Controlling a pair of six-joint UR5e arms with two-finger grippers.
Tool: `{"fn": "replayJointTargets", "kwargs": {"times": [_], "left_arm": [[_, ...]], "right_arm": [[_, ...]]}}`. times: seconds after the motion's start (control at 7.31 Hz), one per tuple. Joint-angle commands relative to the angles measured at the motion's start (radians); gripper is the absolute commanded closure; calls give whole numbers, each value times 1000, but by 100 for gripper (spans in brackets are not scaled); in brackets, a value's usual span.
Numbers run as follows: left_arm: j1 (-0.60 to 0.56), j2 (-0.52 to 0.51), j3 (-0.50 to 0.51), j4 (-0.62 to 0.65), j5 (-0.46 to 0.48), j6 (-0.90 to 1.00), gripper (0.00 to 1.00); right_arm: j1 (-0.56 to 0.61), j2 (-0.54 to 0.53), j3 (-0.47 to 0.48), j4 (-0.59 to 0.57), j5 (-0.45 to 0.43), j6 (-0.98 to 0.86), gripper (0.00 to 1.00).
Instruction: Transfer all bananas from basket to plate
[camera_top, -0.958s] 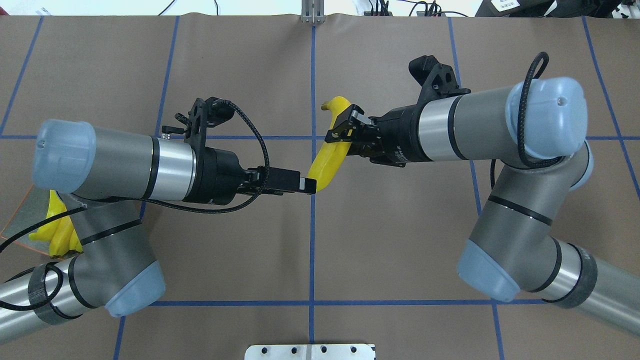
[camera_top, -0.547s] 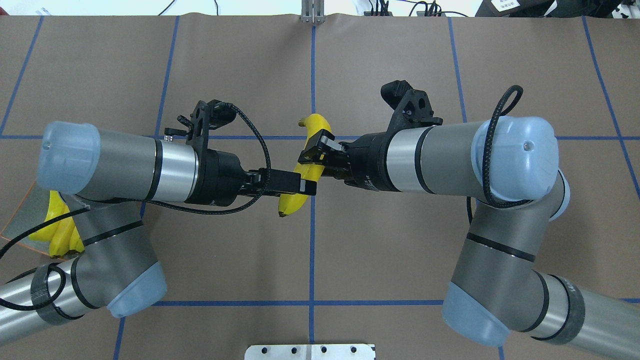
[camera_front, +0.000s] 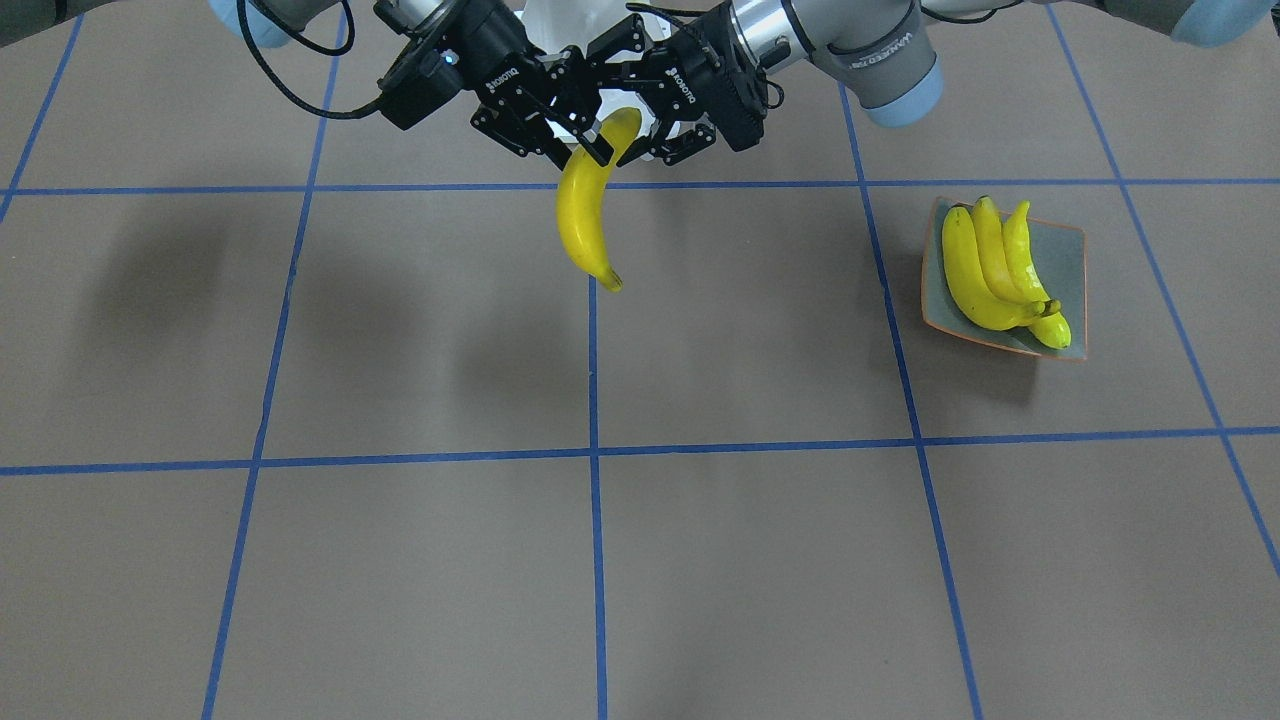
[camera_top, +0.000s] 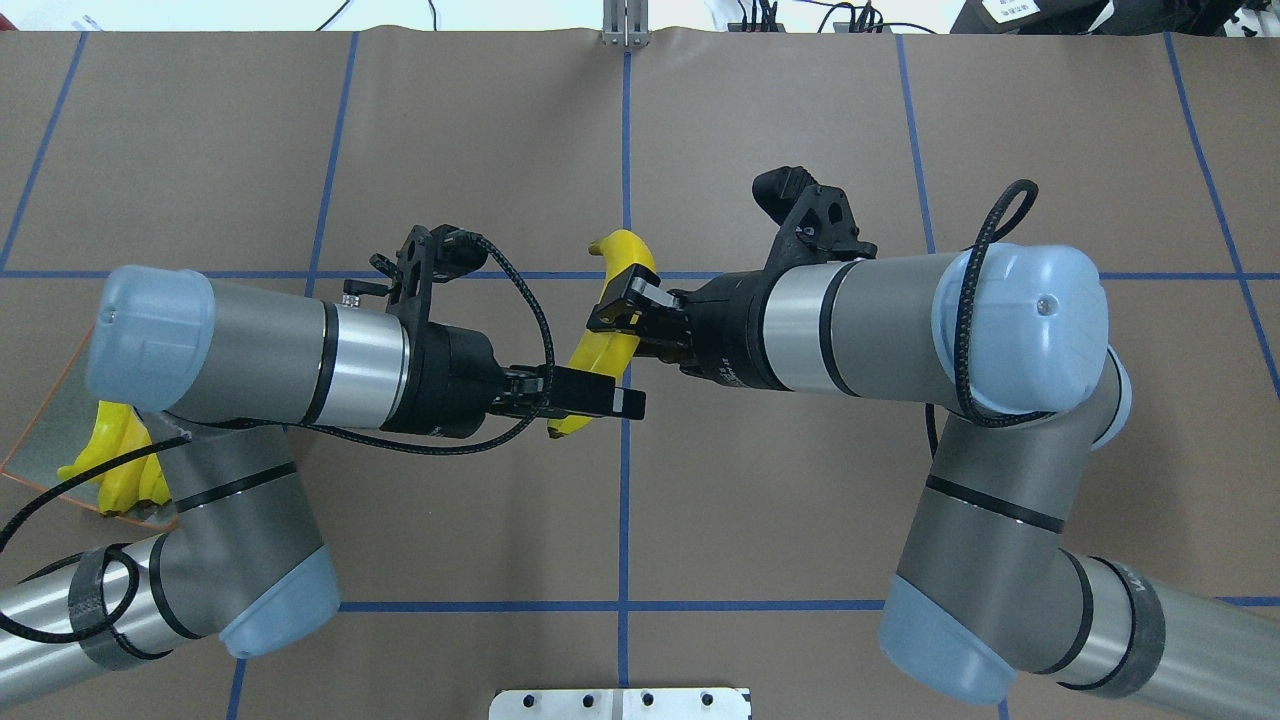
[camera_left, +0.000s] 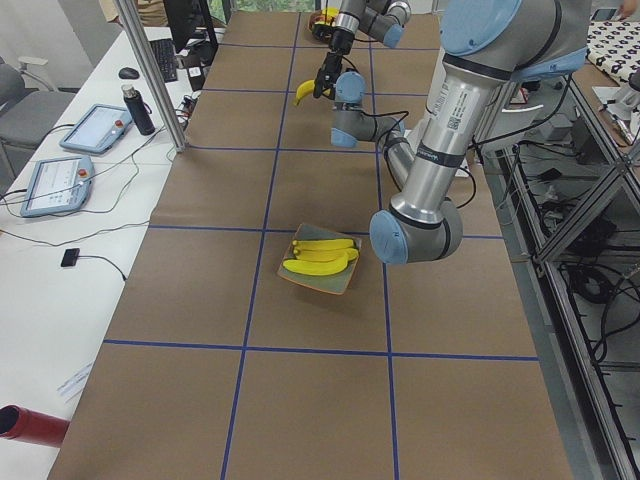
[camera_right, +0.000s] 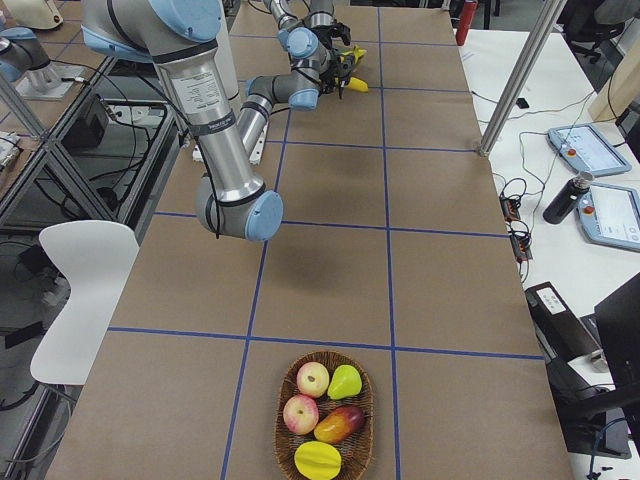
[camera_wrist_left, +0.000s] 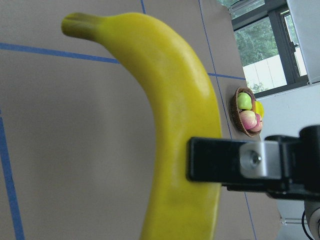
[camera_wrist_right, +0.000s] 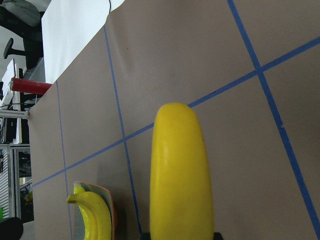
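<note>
One banana (camera_top: 625, 265) hangs in the air over the table's middle, also in the front view (camera_front: 580, 230). My right gripper (camera_top: 610, 315) is shut on its middle part (camera_wrist_right: 180, 170). My left gripper (camera_top: 625, 402) is open, its jaws on either side of the banana's near end (camera_wrist_left: 175, 110), with one finger (camera_wrist_left: 240, 165) across it. The plate (camera_front: 1060, 270) sits on my left side and holds three bananas (camera_front: 985, 270). It is partly hidden under my left arm in the overhead view (camera_top: 45, 430). The basket (camera_right: 290, 440) stands far off on my right.
The basket holds apples (camera_right: 313, 378), a pear (camera_right: 345, 381) and other fruit; I see no banana in it. Both forearms meet over the table's centre line. A red cylinder (camera_left: 30, 425) lies past the table's left end.
My right arm has carried the banana leftward and toward my left gripper. The banana's near end now lies between the left gripper's jaws. The left arm has shifted slightly.
</note>
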Motion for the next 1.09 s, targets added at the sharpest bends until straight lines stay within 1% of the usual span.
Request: {"fn": "replayJointTargets", "kwargs": {"times": [0.0, 0.14, 0.27, 0.41, 0.55, 0.68, 0.96], "left_arm": [[0, 1, -7, 0, 2, -1, 100], [-3, 1, -5, 0, 2, -1, 100], [-3, 3, -5, 2, 3, -1, 100], [-4, 6, -5, 3, 3, -1, 100], [-7, 16, -5, 3, 5, -1, 100], [-12, 56, -10, 2, 5, 1, 100], [-39, 250, -72, 3, 12, 10, 100]], "right_arm": [[0, 1, -1, 0, -2, -7, 98], [0, 1, -1, 0, -24, -9, 43], [-18, -2, -1, 0, -139, -15, 1], [-19, 1, 5, 0, -149, -23, 0], [-17, -1, 36, -3, -149, -58, 0], [15, -2, 60, -55, -132, -64, 0], [153, -22, 79, -182, -44, -101, 0]]}}
